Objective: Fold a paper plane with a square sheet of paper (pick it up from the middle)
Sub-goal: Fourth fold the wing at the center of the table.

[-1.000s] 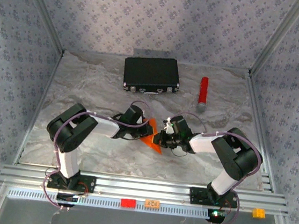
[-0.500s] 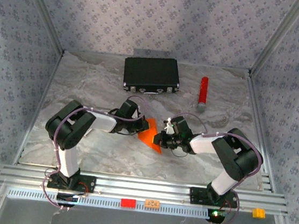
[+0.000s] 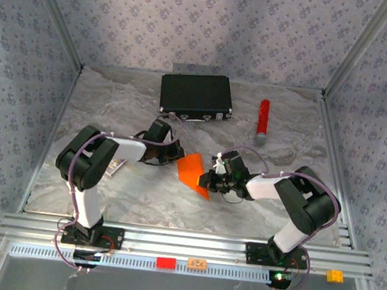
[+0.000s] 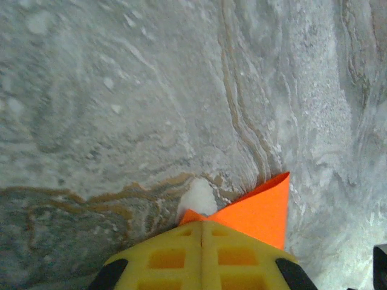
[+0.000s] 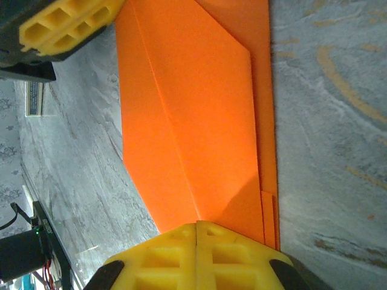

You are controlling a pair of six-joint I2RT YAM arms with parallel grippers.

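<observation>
The square sheet of paper [image 3: 192, 169] is bright orange, creased and folded in layers, and sits between both grippers at the table's middle. My left gripper [image 3: 178, 156] is at its far-left edge. In the left wrist view, the yellow jaws [image 4: 202, 222] meet, and the paper [image 4: 263, 208] comes out from their tips. My right gripper [image 3: 208, 182] holds the near-right end. In the right wrist view, its gripper [image 5: 196, 223] is shut where a long crease of the paper [image 5: 193, 121] runs into the seam. The left gripper's fingers [image 5: 66, 27] show at that sheet's far corner.
A black case [image 3: 196, 96] lies at the back centre, and a red cylinder [image 3: 262, 116] at the back right. A small printed card [image 3: 114, 167] lies beside the left arm's elbow. An aluminium rail [image 3: 182, 245] runs along the near edge. Patterned walls close in three sides.
My left gripper has moved back and to the left, away from the right gripper, and more of the orange paper now shows spread between them. The right gripper has stayed put.
</observation>
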